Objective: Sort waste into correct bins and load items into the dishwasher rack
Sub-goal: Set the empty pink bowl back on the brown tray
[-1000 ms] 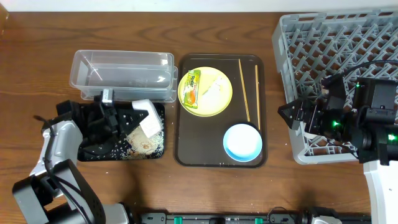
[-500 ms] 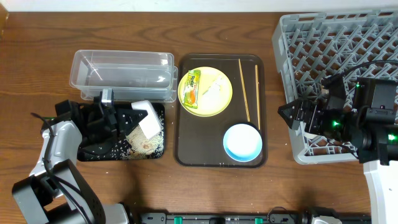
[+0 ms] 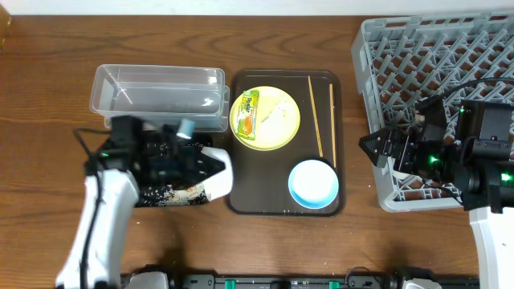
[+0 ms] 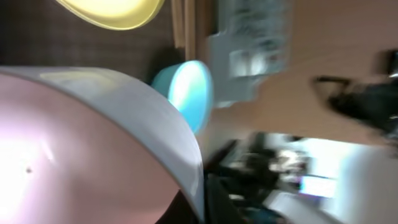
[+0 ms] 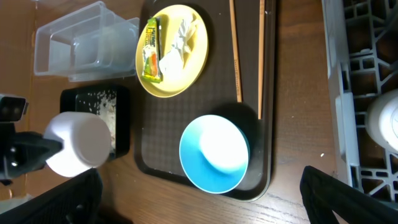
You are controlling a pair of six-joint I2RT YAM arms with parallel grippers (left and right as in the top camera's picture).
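Note:
My left gripper (image 3: 210, 167) is shut on the small white bowl (image 3: 218, 175) and holds it tilted between the black tray (image 3: 165, 193) and the brown serving tray. The bowl fills the lower left of the blurred left wrist view (image 4: 81, 143). Rice scraps (image 3: 181, 191) lie in the black tray. The clear tub (image 3: 157, 95) stands behind it. The yellow plate (image 3: 267, 120) carries the green-and-yellow wrapper (image 3: 250, 112) and white scrap (image 3: 277, 114). Two chopsticks (image 3: 316, 116) and the light blue bowl (image 3: 313, 183) lie on the serving tray. My right gripper (image 3: 371, 147) is open and empty beside the grey rack (image 3: 438, 64).
The dark brown serving tray (image 3: 241, 185) sits mid-table between the bins and the rack. The right wrist view shows the blue bowl (image 5: 214, 152), the plate (image 5: 174, 50) and the white bowl (image 5: 78, 143). A white round object (image 5: 382, 121) sits in the rack.
My left arm has swung the white bowl right from over the black tray, toward the brown tray's left edge. The right arm has not moved.

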